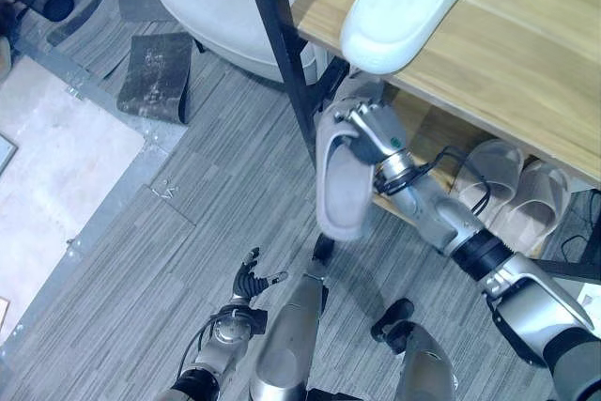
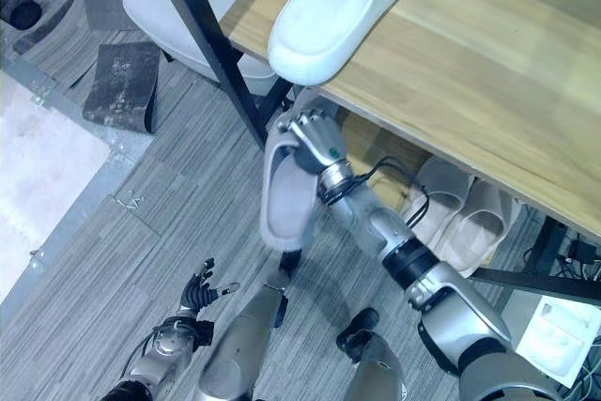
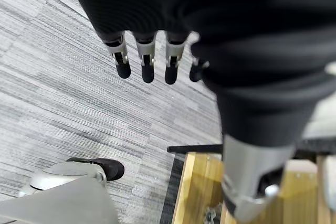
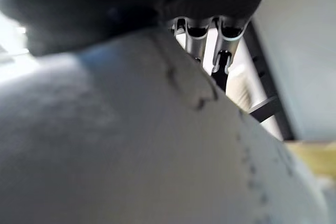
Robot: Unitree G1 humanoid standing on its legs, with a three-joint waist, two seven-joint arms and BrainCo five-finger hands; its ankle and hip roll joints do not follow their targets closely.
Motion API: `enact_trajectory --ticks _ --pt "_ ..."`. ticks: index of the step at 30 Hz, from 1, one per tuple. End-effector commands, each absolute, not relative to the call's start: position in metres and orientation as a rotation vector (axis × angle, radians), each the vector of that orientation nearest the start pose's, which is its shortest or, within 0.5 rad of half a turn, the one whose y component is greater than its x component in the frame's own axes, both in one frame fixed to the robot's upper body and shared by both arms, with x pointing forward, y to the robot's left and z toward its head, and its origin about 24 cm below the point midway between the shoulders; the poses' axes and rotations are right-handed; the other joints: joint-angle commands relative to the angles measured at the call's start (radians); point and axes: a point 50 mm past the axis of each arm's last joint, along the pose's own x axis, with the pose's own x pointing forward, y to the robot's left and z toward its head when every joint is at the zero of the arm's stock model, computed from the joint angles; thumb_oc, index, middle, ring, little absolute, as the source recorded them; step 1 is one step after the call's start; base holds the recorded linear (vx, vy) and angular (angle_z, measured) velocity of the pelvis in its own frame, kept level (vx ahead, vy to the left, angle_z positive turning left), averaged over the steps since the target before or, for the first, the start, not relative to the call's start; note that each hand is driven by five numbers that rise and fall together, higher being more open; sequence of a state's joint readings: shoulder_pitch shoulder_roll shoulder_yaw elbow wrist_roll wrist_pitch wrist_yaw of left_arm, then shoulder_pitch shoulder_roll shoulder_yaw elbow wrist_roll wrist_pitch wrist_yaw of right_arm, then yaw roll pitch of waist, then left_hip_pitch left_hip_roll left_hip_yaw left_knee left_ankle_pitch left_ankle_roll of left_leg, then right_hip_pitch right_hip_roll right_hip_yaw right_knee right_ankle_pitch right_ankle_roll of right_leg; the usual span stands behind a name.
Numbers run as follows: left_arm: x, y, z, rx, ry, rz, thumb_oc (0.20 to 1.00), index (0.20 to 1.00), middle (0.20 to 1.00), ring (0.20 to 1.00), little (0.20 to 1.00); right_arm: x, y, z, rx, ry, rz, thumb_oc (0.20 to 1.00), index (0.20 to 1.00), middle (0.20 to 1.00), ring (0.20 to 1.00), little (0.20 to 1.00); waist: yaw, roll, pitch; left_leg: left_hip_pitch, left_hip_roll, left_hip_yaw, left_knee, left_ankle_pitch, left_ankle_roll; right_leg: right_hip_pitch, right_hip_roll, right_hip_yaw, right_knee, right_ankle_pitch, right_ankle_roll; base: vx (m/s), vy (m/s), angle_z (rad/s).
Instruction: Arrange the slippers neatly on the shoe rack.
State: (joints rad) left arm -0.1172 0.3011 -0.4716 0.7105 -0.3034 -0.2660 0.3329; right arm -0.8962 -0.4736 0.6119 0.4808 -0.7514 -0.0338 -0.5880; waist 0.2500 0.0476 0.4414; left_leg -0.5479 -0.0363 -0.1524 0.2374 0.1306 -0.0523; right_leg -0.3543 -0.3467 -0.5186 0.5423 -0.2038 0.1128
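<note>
My right hand is shut on a grey slipper, held in the air with its heel hanging down, just in front of the wooden shoe rack and beside its black post. In the right wrist view the slipper's sole lies close under the curled fingers. A white slipper rests on the rack's top shelf, its heel over the front edge. Two beige slippers sit on the lower shelf. My left hand hangs low over the floor, fingers straight and holding nothing.
A pale cushioned chair stands left of the rack. A dark mat piece lies on the grey plank floor, with a light panel at the far left.
</note>
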Motion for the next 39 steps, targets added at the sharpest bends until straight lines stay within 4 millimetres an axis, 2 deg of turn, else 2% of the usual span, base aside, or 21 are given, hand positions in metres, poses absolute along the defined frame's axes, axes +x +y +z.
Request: enact_trajectory --ticks 1,4,6,9,19,20,23,31,37,38,39 --pt "0.228 0.159 -0.062 0.171 0.313 0.016 1.0 1.0 1.0 1.0 1.0 0.373 -0.119 0.232 -1.399 -0.998 -0.33 0.2 0.2 0.2 0.2 0.2 0.011 -0.01 -0.013 -0.043 -0.026 0.017 0.233 -0.24 0.024 -0.117 0.006 0.053 -0.022 0.052 0.003 -0.03 0.029 0.14" --pt "0.231 0.158 -0.058 0.154 0.293 0.008 1.0 1.0 1.0 1.0 1.0 0.384 -0.144 0.24 -1.46 -0.938 -0.438 0.2 0.2 0.2 0.2 0.2 0.016 -0.007 -0.009 -0.106 -0.038 0.01 0.286 -0.253 0.027 -0.174 -0.013 0.056 0.038 0.029 -0.002 -0.02 0.015 0.17" --pt "0.233 0.158 -0.051 0.144 0.266 0.0 1.0 1.0 1.0 1.0 1.0 0.39 -0.169 0.249 -1.479 -0.873 -0.544 0.2 0.2 0.2 0.2 0.2 0.021 0.0 -0.005 -0.157 -0.047 0.0 0.317 -0.259 0.027 -0.224 -0.029 0.056 0.089 0.007 -0.005 0.01 0.002 0.12" --pt "0.231 0.162 -0.052 0.152 0.271 0.0 1.0 1.0 1.0 1.0 1.0 0.394 -0.191 0.249 -1.493 -0.795 -0.607 0.2 0.2 0.2 0.2 0.2 0.028 0.008 0.001 -0.187 -0.054 -0.012 0.336 -0.26 0.024 -0.254 -0.039 0.051 0.122 -0.009 -0.007 0.02 -0.012 0.17" --pt "0.23 0.161 -0.051 0.14 0.274 -0.011 1.0 1.0 1.0 1.0 1.0 0.4 -0.226 0.25 -1.514 -0.626 -0.716 0.2 0.2 0.2 0.2 0.2 0.044 0.036 0.008 -0.244 -0.071 -0.03 0.35 -0.261 0.025 -0.312 -0.06 0.044 0.156 -0.031 -0.011 0.03 -0.003 0.07" --pt "0.232 0.161 -0.05 0.135 0.269 -0.009 1.0 1.0 1.0 1.0 1.0 0.4 -0.23 0.254 -1.517 -0.614 -0.736 1.0 1.0 1.0 1.0 1.0 0.047 0.038 0.01 -0.243 -0.073 -0.031 0.347 -0.259 0.024 -0.313 -0.06 0.046 0.156 -0.031 -0.01 0.0 0.0 0.0" --pt "0.234 0.16 -0.049 0.127 0.269 -0.016 1.0 1.0 1.0 1.0 1.0 0.401 -0.238 0.254 -1.514 -0.554 -0.763 1.0 1.0 1.0 1.0 1.0 0.048 0.04 0.014 -0.227 -0.073 -0.035 0.331 -0.254 0.024 -0.3 -0.056 0.043 0.144 -0.027 -0.01 0.02 -0.002 0.01" --pt "0.236 0.159 -0.048 0.127 0.268 -0.023 1.0 1.0 1.0 1.0 1.0 0.402 -0.237 0.258 -1.434 -0.532 -0.789 1.0 1.0 1.0 1.0 1.0 0.04 0.038 0.018 -0.157 -0.067 -0.044 0.261 -0.239 0.022 -0.242 -0.041 0.036 0.084 -0.009 -0.006 0.02 -0.006 0.03" --pt "0.24 0.157 -0.045 0.125 0.257 -0.024 1.0 1.0 1.0 1.0 1.0 0.403 -0.224 0.265 -1.286 -0.582 -0.778 1.0 1.0 1.0 1.0 1.0 0.023 0.032 0.029 -0.127 -0.063 -0.036 0.244 -0.235 0.022 -0.214 -0.033 0.039 0.057 0.005 -0.002 0.0 0.0 0.03" --pt "0.241 0.156 -0.045 0.128 0.256 -0.024 1.0 1.0 1.0 1.0 1.0 0.403 -0.22 0.265 -1.248 -0.594 -0.774 1.0 1.0 1.0 1.0 1.0 0.019 0.031 0.03 -0.122 -0.063 -0.036 0.241 -0.234 0.022 -0.209 -0.031 0.041 0.052 0.007 -0.002 0.01 0.013 -0.03" --pt "0.242 0.155 -0.045 0.129 0.259 -0.02 1.0 1.0 1.0 1.0 1.0 0.402 -0.211 0.268 -1.135 -0.625 -0.769 1.0 1.0 1.0 1.0 1.0 0.009 0.028 0.031 -0.106 -0.061 -0.032 0.231 -0.234 0.022 -0.196 -0.028 0.042 0.042 0.015 -0.001 0.0 0.0 0.0"
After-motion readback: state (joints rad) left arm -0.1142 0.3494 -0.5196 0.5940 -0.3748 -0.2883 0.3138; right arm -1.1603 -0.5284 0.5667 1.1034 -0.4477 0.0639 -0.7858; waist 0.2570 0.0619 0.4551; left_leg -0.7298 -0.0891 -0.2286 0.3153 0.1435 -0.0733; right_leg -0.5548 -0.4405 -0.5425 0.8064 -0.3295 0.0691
